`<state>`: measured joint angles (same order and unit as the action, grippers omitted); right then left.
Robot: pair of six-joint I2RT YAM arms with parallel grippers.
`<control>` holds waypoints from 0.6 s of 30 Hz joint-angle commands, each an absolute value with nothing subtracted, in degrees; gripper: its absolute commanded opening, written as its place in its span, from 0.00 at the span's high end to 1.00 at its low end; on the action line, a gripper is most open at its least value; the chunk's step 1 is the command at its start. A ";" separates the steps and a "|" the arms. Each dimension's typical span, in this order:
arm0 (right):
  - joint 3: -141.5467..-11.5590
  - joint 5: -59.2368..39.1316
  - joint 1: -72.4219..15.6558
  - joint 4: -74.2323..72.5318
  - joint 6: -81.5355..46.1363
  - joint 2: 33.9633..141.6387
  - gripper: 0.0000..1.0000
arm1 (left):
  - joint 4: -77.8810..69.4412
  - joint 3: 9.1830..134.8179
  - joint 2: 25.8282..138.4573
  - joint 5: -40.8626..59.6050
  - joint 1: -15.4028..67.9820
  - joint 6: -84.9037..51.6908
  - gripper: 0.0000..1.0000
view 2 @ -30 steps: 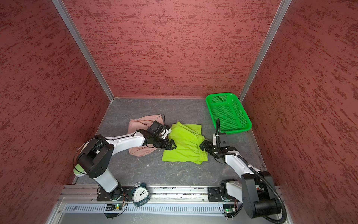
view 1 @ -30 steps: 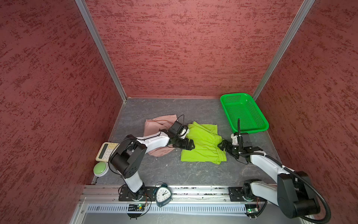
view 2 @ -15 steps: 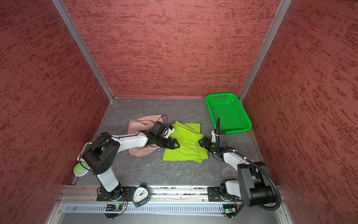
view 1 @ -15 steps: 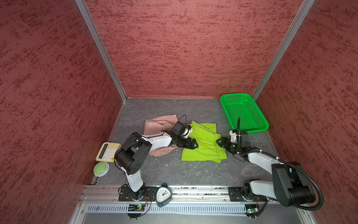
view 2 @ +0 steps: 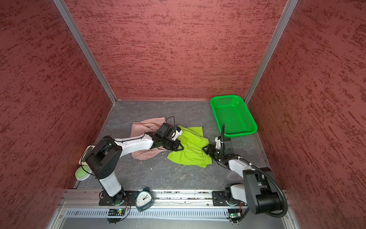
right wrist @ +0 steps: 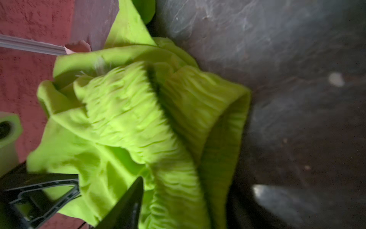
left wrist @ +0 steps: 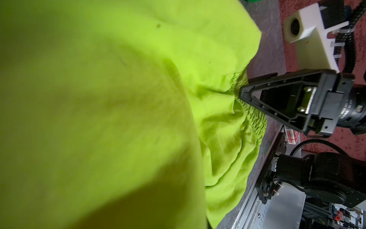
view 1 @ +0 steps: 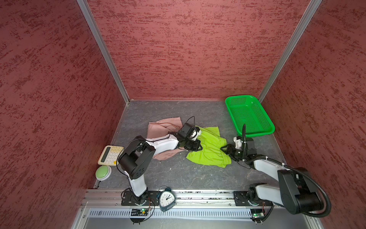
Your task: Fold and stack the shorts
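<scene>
Calculator: at the left edge of the table, with a green dome button just in front of it.
Pink shorts: crumpled left of centre, partly under my left arm.
My left gripper: at the left edge of the lime green shorts, on the cloth. Its jaws are nearly closed, and lime cloth fills my left wrist view.
Lime green shorts: mid-table, just beside the pink pair, with the gathered waistband towards my right arm.
My right gripper: jaws wide apart, waistband bunched between the fingers.
Green basket: far right corner, apart from both pairs.
</scene>
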<state>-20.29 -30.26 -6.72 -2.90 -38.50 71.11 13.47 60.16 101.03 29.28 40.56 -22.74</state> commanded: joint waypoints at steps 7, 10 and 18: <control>-24.96 -18.86 -6.89 21.31 -37.18 62.52 0.01 | 25.41 69.16 99.37 28.91 39.84 -23.95 1.00; -25.85 -19.17 -6.93 23.70 -37.31 63.33 0.01 | 26.72 70.22 98.43 29.47 39.60 -24.29 1.00; -18.28 -30.85 -7.26 6.93 -42.72 66.27 0.01 | 25.64 69.22 98.76 31.34 38.67 -24.94 1.00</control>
<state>-21.45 -27.86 -6.96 10.55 -39.79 64.18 26.09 68.99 99.63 29.76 38.92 -24.73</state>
